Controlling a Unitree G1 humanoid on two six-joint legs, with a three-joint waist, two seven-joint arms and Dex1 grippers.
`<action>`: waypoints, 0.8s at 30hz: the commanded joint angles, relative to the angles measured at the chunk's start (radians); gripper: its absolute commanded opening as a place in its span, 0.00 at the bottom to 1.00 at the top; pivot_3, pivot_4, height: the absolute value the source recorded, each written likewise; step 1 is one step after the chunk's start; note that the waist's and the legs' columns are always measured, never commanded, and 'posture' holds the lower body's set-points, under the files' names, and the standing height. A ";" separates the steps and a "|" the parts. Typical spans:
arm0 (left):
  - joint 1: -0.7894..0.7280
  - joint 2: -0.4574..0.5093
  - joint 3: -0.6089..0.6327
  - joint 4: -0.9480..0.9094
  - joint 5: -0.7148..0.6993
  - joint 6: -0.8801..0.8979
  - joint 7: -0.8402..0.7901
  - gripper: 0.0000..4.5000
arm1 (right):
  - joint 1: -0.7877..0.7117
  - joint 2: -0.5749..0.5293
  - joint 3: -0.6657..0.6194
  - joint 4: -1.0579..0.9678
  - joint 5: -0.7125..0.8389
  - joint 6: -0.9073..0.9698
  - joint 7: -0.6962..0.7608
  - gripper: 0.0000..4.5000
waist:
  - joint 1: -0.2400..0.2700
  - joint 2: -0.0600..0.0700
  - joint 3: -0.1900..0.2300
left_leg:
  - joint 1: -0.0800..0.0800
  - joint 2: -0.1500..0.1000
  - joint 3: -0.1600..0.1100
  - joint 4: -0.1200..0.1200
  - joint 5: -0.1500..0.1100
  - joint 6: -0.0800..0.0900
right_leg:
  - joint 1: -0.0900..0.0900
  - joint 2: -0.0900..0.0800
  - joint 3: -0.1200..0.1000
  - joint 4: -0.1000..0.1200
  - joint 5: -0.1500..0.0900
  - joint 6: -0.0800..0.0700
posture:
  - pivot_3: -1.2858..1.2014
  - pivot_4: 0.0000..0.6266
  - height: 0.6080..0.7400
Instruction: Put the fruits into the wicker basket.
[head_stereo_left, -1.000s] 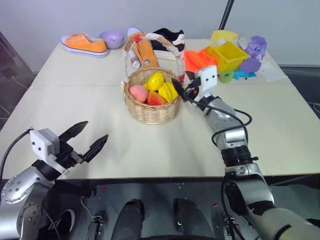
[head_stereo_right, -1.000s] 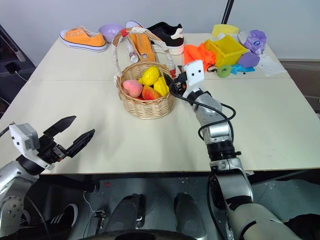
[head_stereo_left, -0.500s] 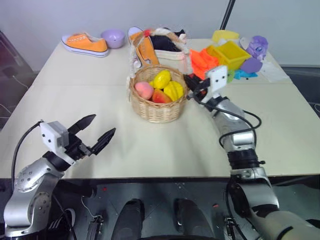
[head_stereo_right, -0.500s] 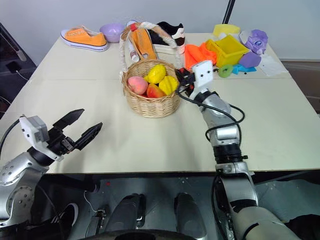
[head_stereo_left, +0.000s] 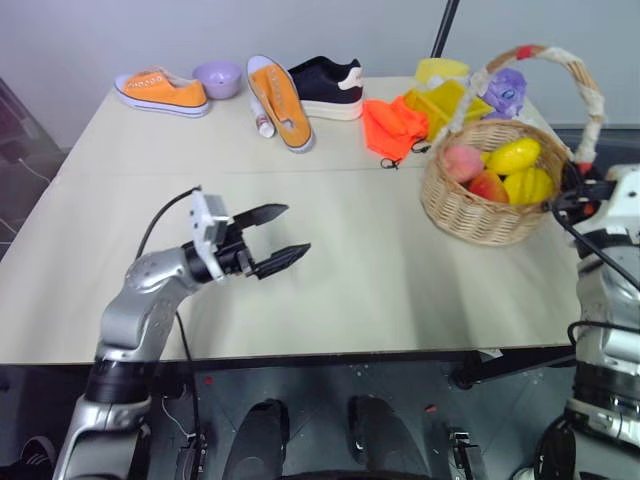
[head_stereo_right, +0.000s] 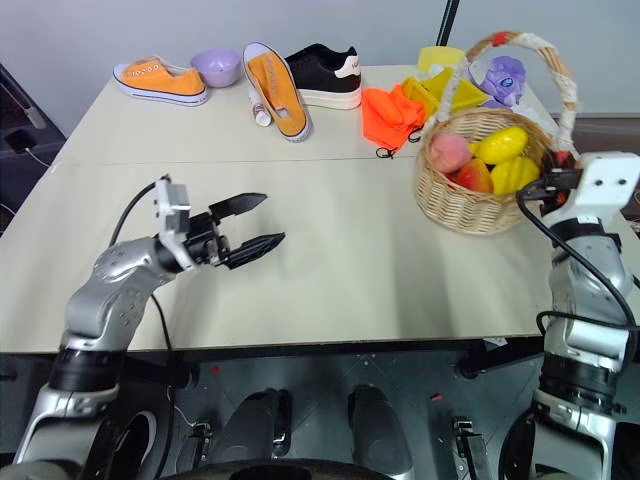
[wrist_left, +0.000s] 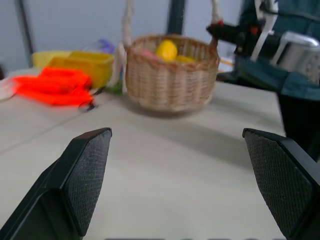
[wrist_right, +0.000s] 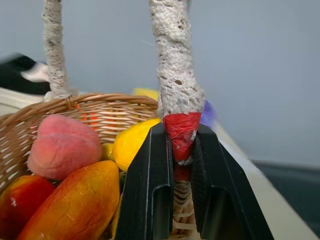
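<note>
Clamping the red-wrapped foot of the handle, the right gripper (wrist_right: 181, 165) holds the wicker basket (head_stereo_left: 480, 205), fruits (head_stereo_left: 500, 170) just beyond its fingers. Bare table (head_stereo_left: 380, 270) separates it from the wide-open left gripper (head_stereo_left: 272, 238); the table's right edge is near the basket.

No readable text or labels

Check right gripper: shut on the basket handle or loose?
Shut: right gripper fingers pinch the handle's red-wrapped base of the wicker basket.
</note>
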 joint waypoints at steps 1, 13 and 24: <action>-0.077 -0.038 -0.043 0.084 0.025 -0.050 -0.074 1.00 | 0.034 0.025 -0.086 -0.128 -0.017 -0.008 -0.114 0.01 | -0.001 0.000 0.000 | 0.000 0.000 0.000 0.000 0.000 0.000 | 0.000 0.000 0.000 0.000 0.000 0.000 | 0.52 0.24 1.00; -0.090 -0.064 -0.054 0.124 0.055 -0.063 -0.113 1.00 | 0.117 0.116 -0.055 -0.204 -0.014 0.046 -0.197 0.22 | -0.007 0.001 0.000 | 0.000 0.000 0.000 0.000 0.000 0.000 | 0.000 0.000 0.001 0.000 0.000 0.001 | 0.52 0.24 1.00; -0.074 -0.077 -0.038 0.162 0.083 -0.095 -0.093 1.00 | 0.264 0.113 -0.149 -0.267 0.041 0.029 -0.154 0.98 | 0.009 0.001 0.000 | 0.000 -0.001 -0.001 0.000 0.000 0.000 | 0.001 -0.001 0.000 -0.001 -0.001 0.001 | 0.52 0.24 1.00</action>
